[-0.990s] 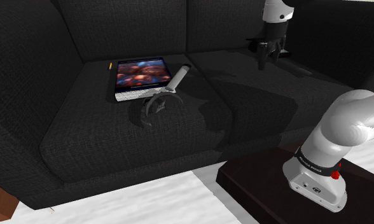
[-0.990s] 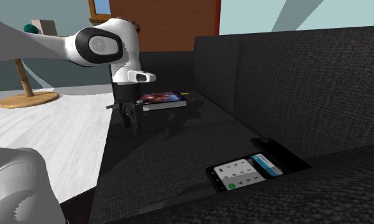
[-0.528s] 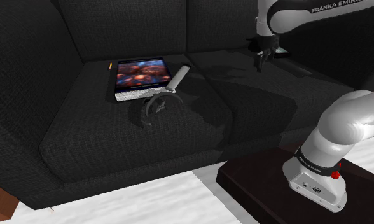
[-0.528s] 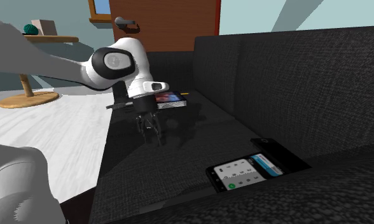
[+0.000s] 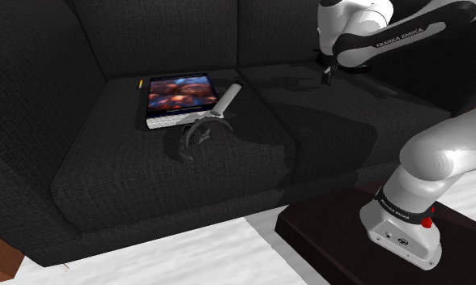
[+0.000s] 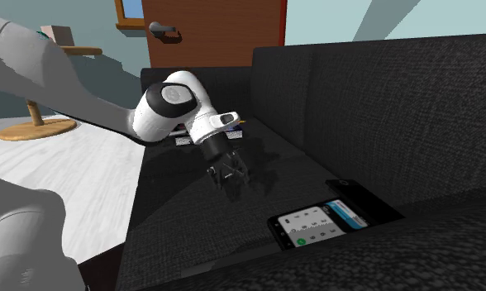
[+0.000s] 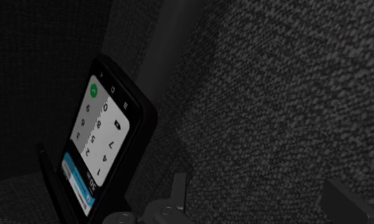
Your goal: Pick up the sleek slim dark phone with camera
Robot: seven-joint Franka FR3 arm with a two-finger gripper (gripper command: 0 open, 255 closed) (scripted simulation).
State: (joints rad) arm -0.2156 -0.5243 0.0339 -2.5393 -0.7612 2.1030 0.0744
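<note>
dark phone (image 6: pixel 320 225) flat on sofa seat (image 6: pixel 192 217), gripper (image 6: pixel 233 178) nearby, jaws apart, phone outside gap, untouched

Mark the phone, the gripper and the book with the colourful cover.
phone (image 6: pixel 320 225): second exterior view, middle of its lit screen.
gripper (image 6: pixel 235 185): second exterior view, midway between its open fingertips.
book (image 5: pixel 178 91): shoulder view, centre of its colourful cover.
</note>
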